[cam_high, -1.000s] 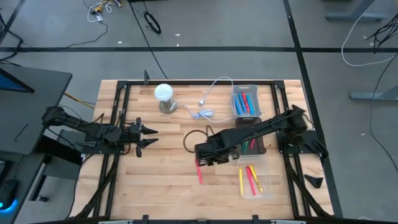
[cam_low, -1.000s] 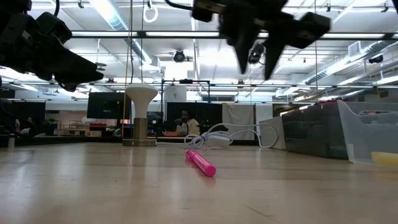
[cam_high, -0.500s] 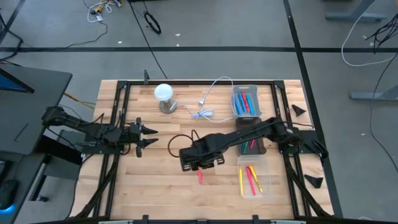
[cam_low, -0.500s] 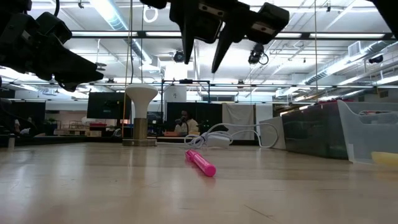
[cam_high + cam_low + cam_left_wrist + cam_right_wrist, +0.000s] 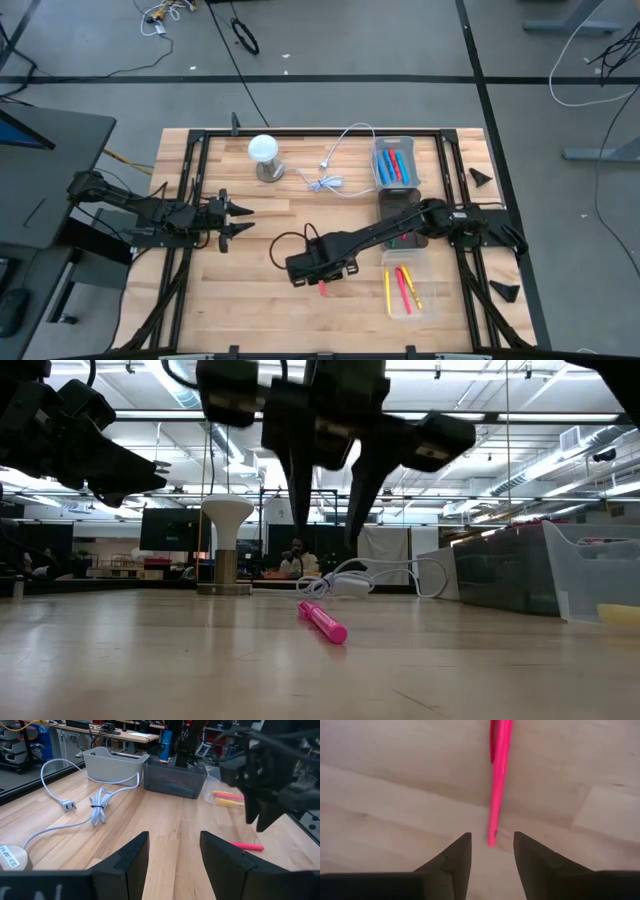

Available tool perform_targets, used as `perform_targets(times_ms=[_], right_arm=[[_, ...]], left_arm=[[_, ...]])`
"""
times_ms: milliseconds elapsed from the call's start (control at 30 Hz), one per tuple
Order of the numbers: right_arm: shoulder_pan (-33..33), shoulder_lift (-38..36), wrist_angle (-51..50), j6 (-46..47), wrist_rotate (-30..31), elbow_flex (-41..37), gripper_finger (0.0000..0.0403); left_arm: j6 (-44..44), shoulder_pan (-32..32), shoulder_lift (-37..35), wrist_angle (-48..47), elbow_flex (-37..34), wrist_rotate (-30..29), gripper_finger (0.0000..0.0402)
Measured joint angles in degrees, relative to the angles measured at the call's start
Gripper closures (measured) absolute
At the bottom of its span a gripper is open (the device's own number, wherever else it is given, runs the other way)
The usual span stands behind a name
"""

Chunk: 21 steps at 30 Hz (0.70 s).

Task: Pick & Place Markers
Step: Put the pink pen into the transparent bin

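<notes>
Since the earlier frames the right gripper (image 5: pixel 325 510) has swung away from the bins and out over the pink marker (image 5: pixel 322 622), its fingers (image 5: pixel 452 857) spread with a gap between them and nothing held. That marker lies loose on the table (image 5: pixel 250 300), just under the gripper, well apart from the clear bin (image 5: pixel 432 300) that holds yellow and red markers. To do the pick well, I judge the gripper should come straight down with one finger on each side of the marker, across its length rather than along it, and near its middle so it does not tip when lifted; in the right wrist view the marker's end sits between the fingers, so a small shift along the marker would help. It is a thin, smooth, round plastic stick that may roll on the planked wood if nudged from one side. The left gripper (image 5: pixel 232 219) waits at the table's left edge, fingers (image 5: pixel 127 857) parted and empty. A white cable (image 5: pixel 335 160), a lamp (image 5: pixel 264 155) and a grey bin (image 5: pixel 394 165) of red and blue markers sit beyond the marker.
</notes>
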Motion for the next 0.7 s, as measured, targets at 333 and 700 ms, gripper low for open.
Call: perform_targets(times_ms=[333,700], right_arm=[[0.6,3.8,2.6,0.2,0.2,0.0,0.0257],[1.0,3.6,9.6,1.7,-1.6,-6.6,0.0257]], left_arm=[[0.0,0.0,0.0,0.0,0.0,0.0,0.0218],[0.0,0.0,0.0,0.0,0.0,0.0,0.0218]])
